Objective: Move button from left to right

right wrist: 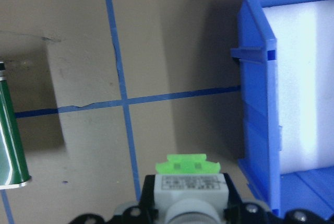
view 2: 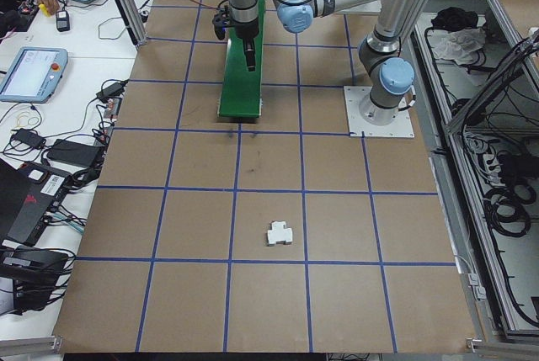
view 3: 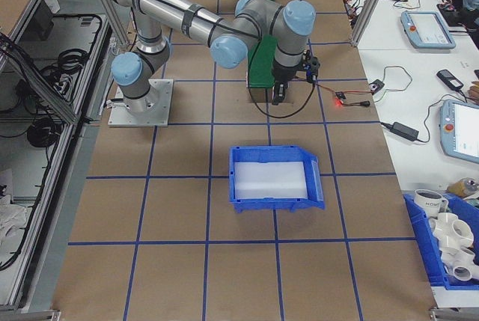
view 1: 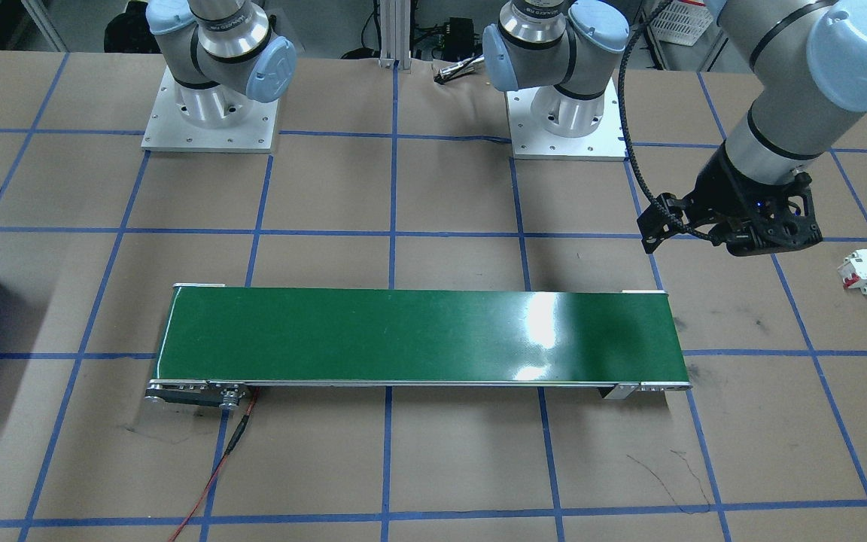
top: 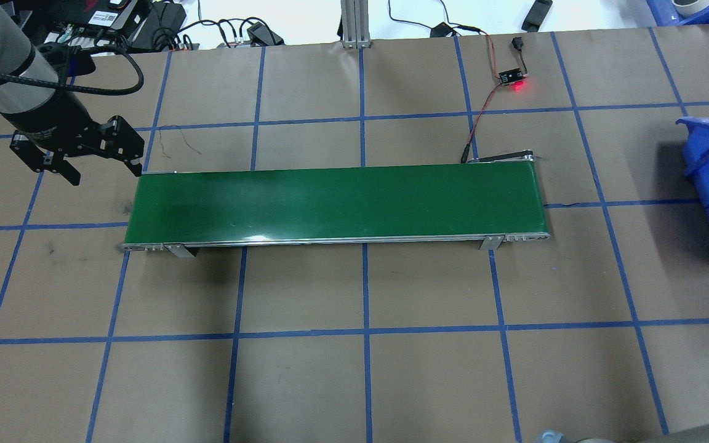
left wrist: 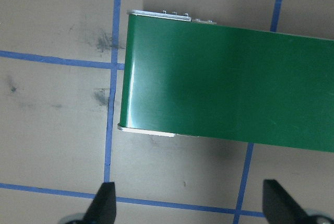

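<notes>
Fingers of the right gripper (right wrist: 190, 219) are clamping the button (right wrist: 189, 182) between them, its light-green end pointing forward, beside the blue bin (right wrist: 271, 98). Left gripper (left wrist: 190, 203) is hanging spread wide.

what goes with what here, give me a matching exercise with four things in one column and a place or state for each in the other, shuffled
Column one:
1. button
2. left end effector
3. white block with red parts
4. blue bin

Column two:
a. white inside
b. held in the right end effector
c. open and empty, by one end of the green belt
d. lying on the table paper, apart from the belt

Pairs: 1-b, 2-c, 3-d, 4-a
</notes>
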